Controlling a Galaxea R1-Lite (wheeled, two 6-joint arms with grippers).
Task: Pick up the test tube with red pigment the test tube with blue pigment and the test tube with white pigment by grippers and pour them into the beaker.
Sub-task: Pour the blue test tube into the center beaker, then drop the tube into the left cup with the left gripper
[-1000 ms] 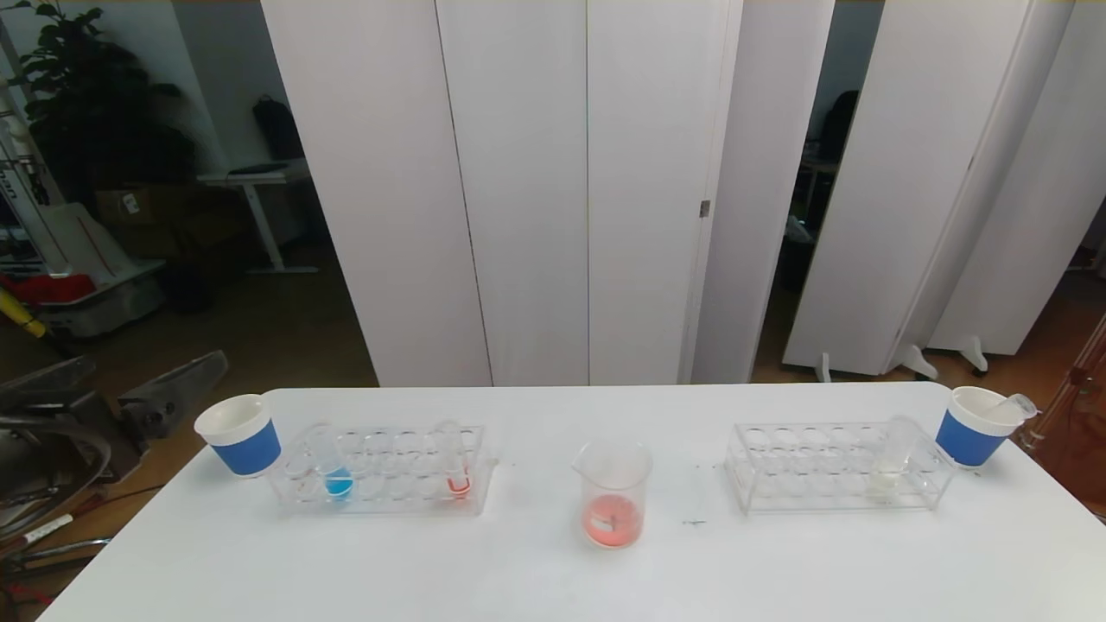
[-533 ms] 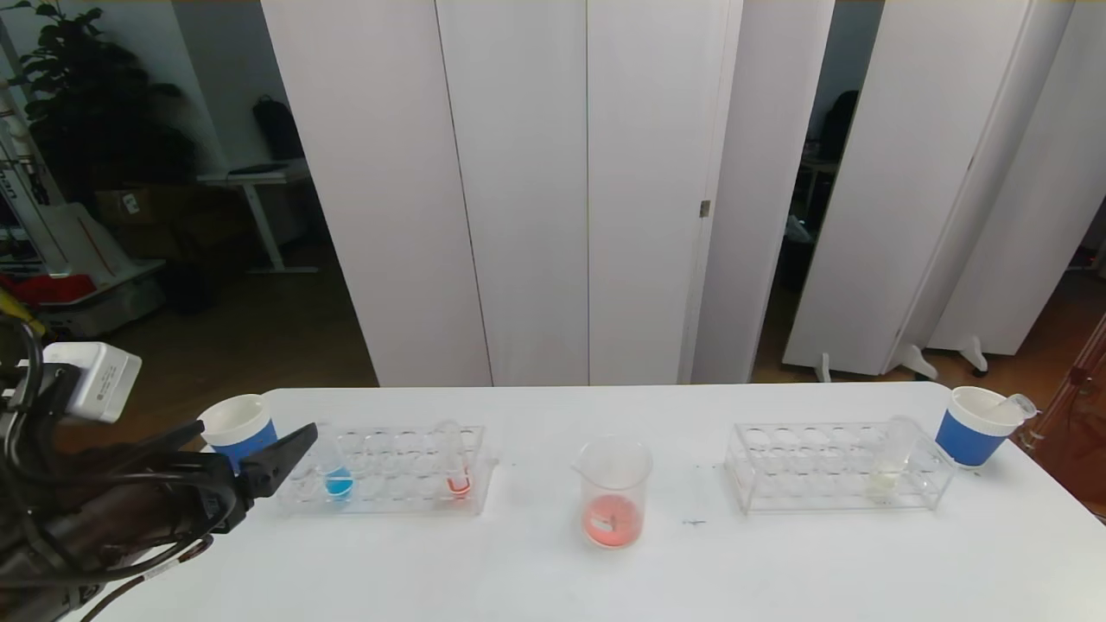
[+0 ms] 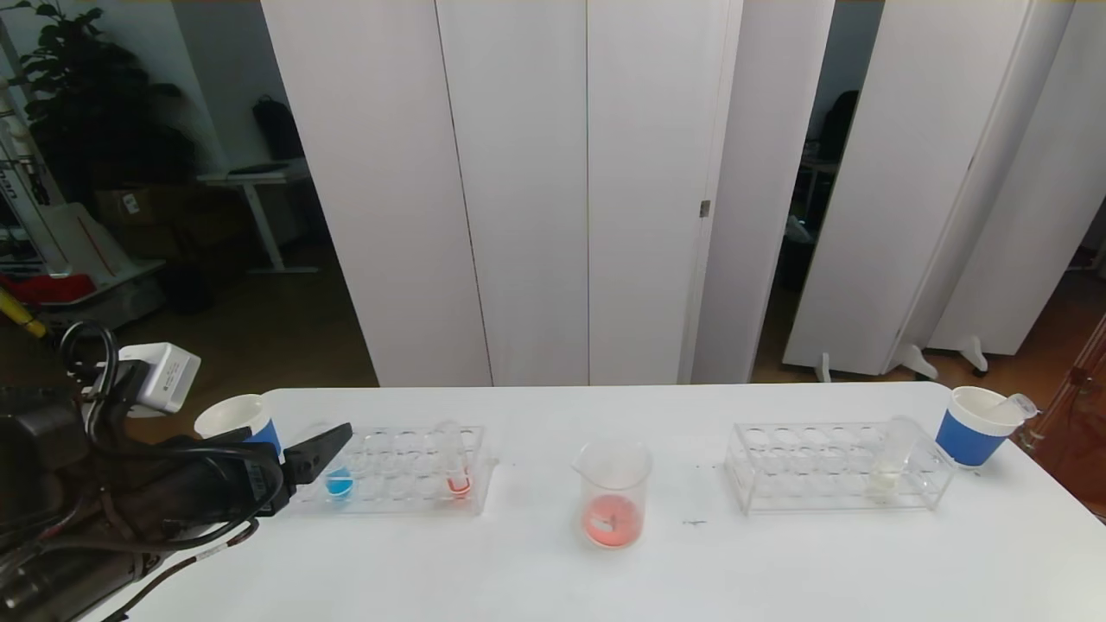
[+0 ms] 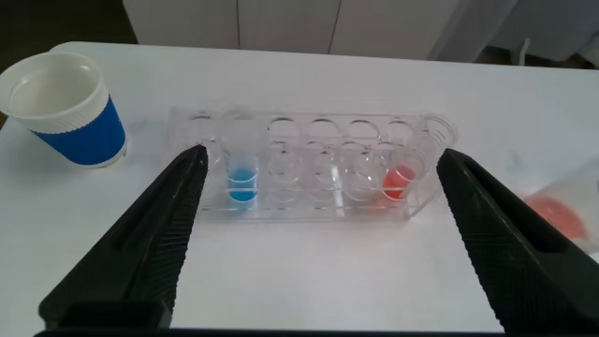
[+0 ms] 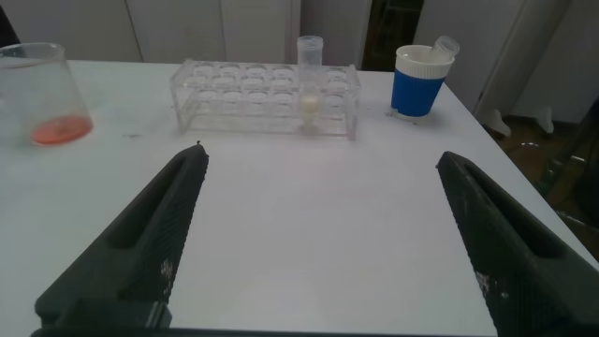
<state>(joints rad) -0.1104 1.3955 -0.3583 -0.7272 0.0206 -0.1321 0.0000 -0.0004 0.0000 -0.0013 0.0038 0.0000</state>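
Your left gripper (image 4: 318, 243) hangs wide open, holding nothing, just before the left rack (image 3: 389, 471), where the blue tube (image 3: 337, 471) and a red tube (image 3: 455, 466) stand. The beaker (image 3: 612, 492) holds red liquid mid-table. The white tube (image 3: 890, 458) sits in the right rack (image 3: 829, 466); your right gripper (image 5: 318, 243) faces it, wide open, well apart.

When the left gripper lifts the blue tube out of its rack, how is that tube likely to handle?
The blue tube looks like smooth, thin, clear glass or plastic, so it is probably slippery and perhaps fragile in the open left gripper. Only its bottom holds liquid, so it is likely light. Standing in the rack, it should lift straight up; laid down, its round shape would probably roll.
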